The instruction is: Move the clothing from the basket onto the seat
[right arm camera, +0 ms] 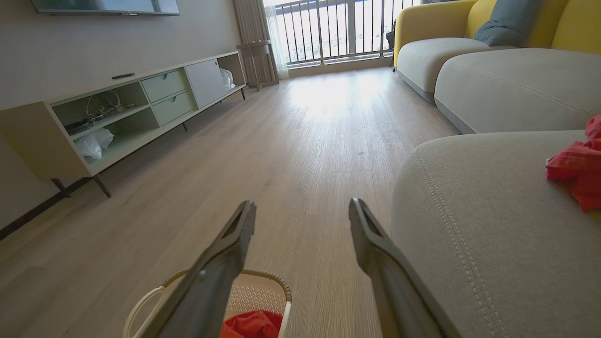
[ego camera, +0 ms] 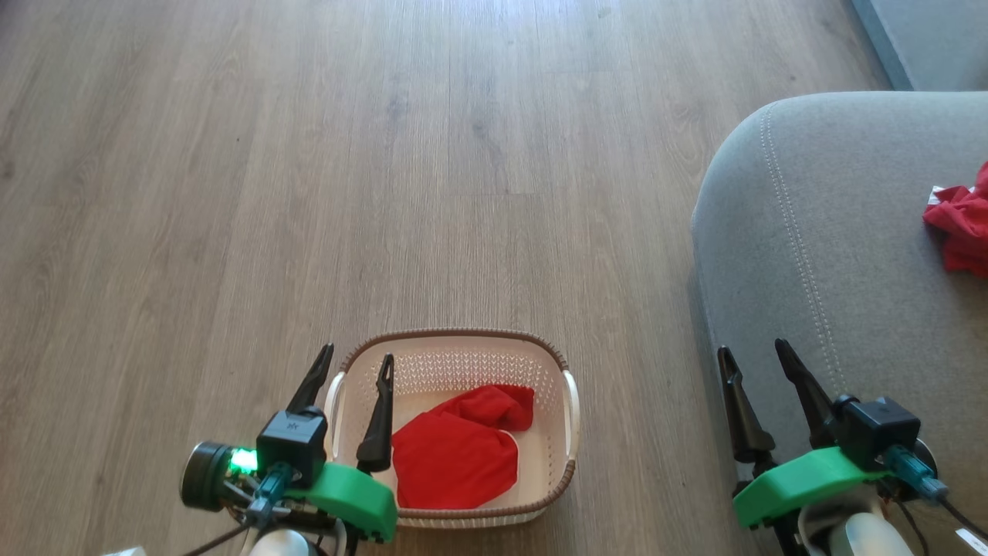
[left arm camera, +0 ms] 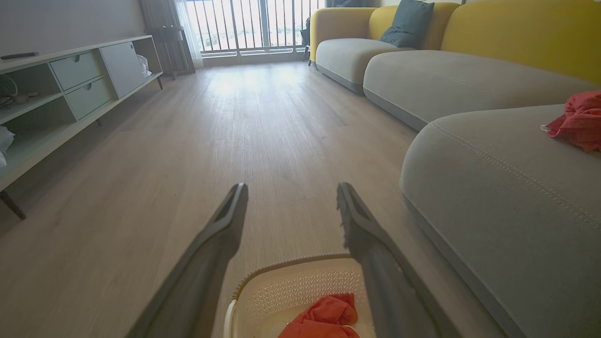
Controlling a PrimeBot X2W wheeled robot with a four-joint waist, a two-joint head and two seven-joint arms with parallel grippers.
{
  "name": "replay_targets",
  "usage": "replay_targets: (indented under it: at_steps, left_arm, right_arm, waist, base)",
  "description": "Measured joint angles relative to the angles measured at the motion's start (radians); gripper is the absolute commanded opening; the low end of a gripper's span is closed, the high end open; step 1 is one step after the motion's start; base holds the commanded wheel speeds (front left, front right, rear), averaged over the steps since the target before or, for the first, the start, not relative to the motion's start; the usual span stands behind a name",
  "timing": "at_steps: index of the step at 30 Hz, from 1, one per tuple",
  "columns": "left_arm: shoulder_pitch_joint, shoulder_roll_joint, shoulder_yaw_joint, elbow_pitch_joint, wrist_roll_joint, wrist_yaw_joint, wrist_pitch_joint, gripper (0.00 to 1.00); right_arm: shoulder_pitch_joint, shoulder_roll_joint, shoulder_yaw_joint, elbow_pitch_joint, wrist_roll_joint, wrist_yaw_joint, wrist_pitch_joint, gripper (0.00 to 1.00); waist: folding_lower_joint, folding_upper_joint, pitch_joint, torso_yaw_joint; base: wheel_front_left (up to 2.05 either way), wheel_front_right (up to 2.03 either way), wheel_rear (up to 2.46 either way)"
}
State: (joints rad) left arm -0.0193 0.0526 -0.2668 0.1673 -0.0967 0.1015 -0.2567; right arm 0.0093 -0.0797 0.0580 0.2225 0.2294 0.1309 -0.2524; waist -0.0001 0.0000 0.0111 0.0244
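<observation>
Two grippers, both empty, jaws spread wide. Left gripper [ego camera: 356,357] hangs over the left rim of the basket [ego camera: 463,340]; right gripper [ego camera: 752,349] sits over the near corner of the seat [ego camera: 810,255]. One red garment [ego camera: 455,455] lies crumpled on the basket bottom, just right of the left fingers, so that's the likely next pick and the open jaws fit. Basket stands on the wood floor [ego camera: 386,154] near the seat, which keeps the transfer short. Further out, the second garment [ego camera: 961,228] is already on the seat. Roughly half done.
</observation>
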Motion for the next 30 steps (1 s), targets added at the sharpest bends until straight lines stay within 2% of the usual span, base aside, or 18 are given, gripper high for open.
replay_targets:
  at_steps: [20, 25, 30]
  left_arm:
    - [0.000, 0.000, -0.021, 0.002, 0.000, -0.003, 0.000, 1.00]
    - [-0.004, 0.000, -0.025, 0.046, 0.009, -0.021, 0.000, 1.00]
    - [-0.071, 0.011, -0.057, 0.128, 0.081, -0.064, 0.000, 1.00]
  right_arm:
    - [-0.002, 0.011, -0.034, 0.026, -0.011, 0.000, 0.000, 1.00]
    - [-0.011, 0.012, -0.043, 0.037, -0.029, 0.000, 0.000, 1.00]
    - [-0.066, 0.015, -0.054, 0.040, -0.051, 0.000, 0.000, 1.00]
  waist:
    - [0.0001, 0.0000, 0.005, -0.012]
    - [0.0001, 0.0000, 0.044, -0.025]
    - [0.0001, 0.0000, 0.127, -0.044]
  base:
    - [0.00, 0.00, 0.00]
    - [0.00, 0.00, 0.00]
    - [0.00, 0.00, 0.00]
